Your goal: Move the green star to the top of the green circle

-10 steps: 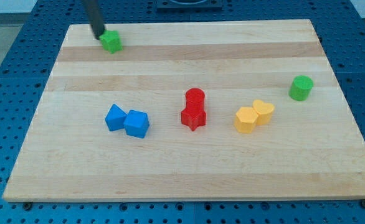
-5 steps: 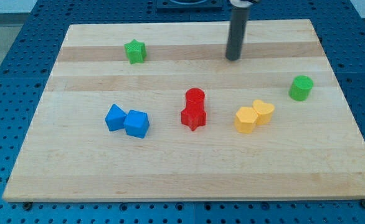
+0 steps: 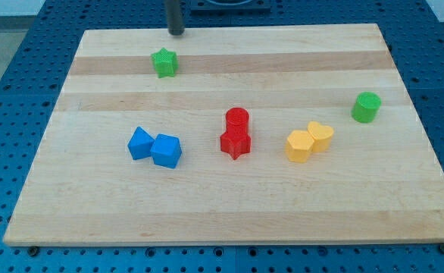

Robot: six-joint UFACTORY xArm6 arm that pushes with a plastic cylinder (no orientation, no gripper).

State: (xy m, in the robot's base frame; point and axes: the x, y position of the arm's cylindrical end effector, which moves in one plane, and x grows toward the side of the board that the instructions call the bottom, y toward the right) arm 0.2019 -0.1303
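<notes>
The green star (image 3: 164,63) lies on the wooden board (image 3: 207,197) near the view's top left. The green circle (image 3: 366,107), a short cylinder, stands far off at the view's right. My tip (image 3: 176,32) is at the board's top edge, just above and slightly right of the green star, with a gap between them. The rod runs up out of the view.
Two blue blocks (image 3: 155,146) touch each other at the left centre. A red cylinder (image 3: 237,119) sits against a red star (image 3: 236,142) in the middle. Two yellow blocks (image 3: 309,141) touch right of them. A blue pegboard table (image 3: 2,91) surrounds the board.
The green star was pushed right and a little down from the top left, then stayed put. My tip swung right to the top middle, then back left to above the star.
</notes>
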